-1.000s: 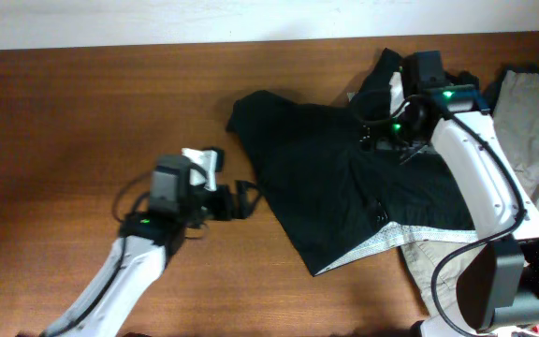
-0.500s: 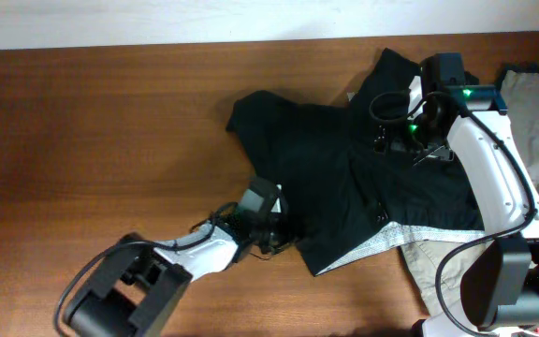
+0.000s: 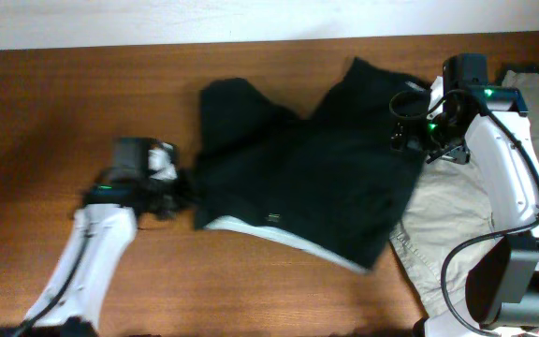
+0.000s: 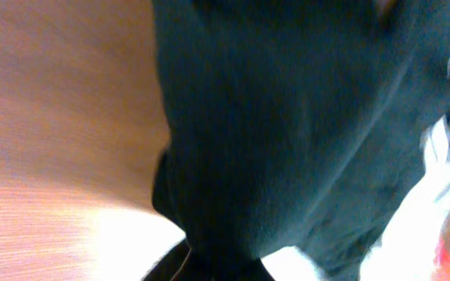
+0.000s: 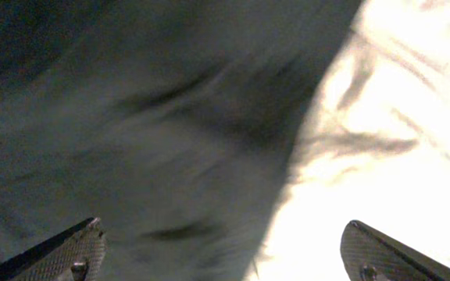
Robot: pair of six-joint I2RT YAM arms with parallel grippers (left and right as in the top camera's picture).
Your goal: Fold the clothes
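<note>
The clothes [image 3: 316,168], black shorts, lie spread across the middle of the table with a pale lining strip [image 3: 279,234] along the near edge. My left gripper [image 3: 181,187] is shut on the shorts' left edge. In the left wrist view the black cloth [image 4: 303,117] covers the middle of the frame and bunches down into the closed jaws at the bottom. My right gripper [image 3: 412,133] hovers open over the shorts' right edge. Its fingertips [image 5: 76,250] stand wide apart, with the black cloth [image 5: 131,117] below and nothing between them.
Beige-khaki shorts [image 3: 457,225] lie at the right, partly under the black shorts, and show bright in the right wrist view [image 5: 397,117]. Bare brown table [image 3: 64,103] stretches to the left. A white wall [image 3: 157,23] runs along the far edge.
My left gripper shut on the shorts' edge and drew it left, shifting the whole garment leftward and flatter. The right gripper drifted slightly right and stayed open.
</note>
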